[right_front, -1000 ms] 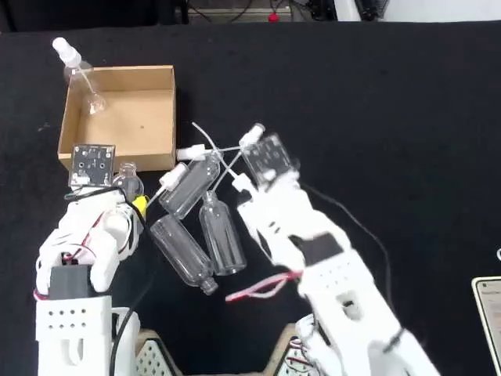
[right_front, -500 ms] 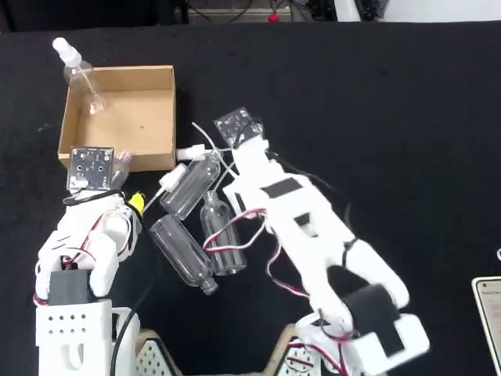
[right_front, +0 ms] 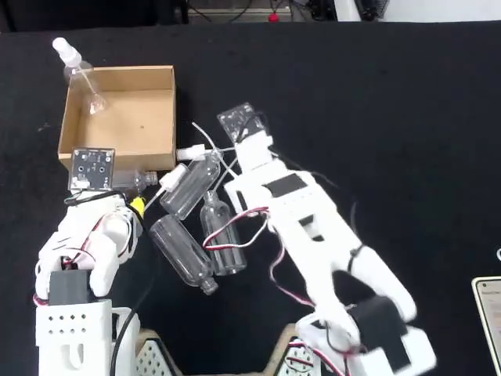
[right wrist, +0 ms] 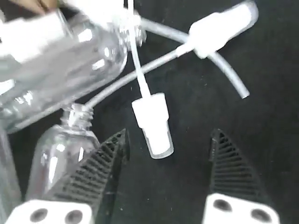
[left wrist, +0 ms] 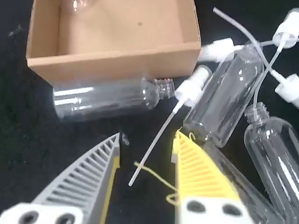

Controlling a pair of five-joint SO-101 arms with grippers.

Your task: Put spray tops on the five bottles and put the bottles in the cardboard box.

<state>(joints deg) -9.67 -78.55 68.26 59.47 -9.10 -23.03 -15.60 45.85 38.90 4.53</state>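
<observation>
Left wrist view puts an uncapped bottle (left wrist: 107, 98) on its side just beside the near wall of the cardboard box (left wrist: 117, 60). Its long axis runs along that wall, and its threaded neck points toward the heap of other bottles. It is clear plastic. My left gripper (left wrist: 148, 137) hovers just short of it with the jaws apart. Between them lies only the thin tube of a loose spray top (left wrist: 191, 88) — white head near the bottle's neck, tube slanting back toward me.

At my right gripper (right wrist: 170, 135) the jaws are likewise spread wide, one on each side of a second spray top (right wrist: 154, 126). It is white, its tube leads away from me, and neither jaw touches it. Beyond it, tubes cross in a tangle that I cannot sort out.

From the high view, a capped bottle (right_front: 78, 74) leans in the box's far left corner, its white top poking over the rim. Two open bottles lie side by side on the black table (right_front: 391, 117) between my arms — one (right_front: 219, 235) with its neck toward the far side, the other (right_front: 180, 251) with its neck toward the near edge. A slanted bottle (right_front: 192, 184) lies next to them. Whether the white top at its far end is screwed on, I cannot tell.
</observation>
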